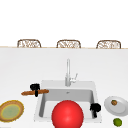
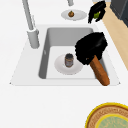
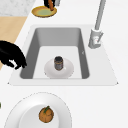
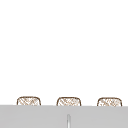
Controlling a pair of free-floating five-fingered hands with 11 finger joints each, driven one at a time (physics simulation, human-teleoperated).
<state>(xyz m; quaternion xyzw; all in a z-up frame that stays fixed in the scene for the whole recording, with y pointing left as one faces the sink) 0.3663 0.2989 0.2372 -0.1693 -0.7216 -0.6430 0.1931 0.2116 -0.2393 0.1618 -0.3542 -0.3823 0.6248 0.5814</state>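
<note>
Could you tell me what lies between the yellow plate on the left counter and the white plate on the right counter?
The sink lies between the yellow plate and the white plate, as the front view shows.

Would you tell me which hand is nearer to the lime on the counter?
Right. The right hand hangs at the sink's right rim, near the lime; the left hand grips the baguette across the sink.

Front faces sink (image 1: 67, 100); side views flank it close; upper looks above
</note>
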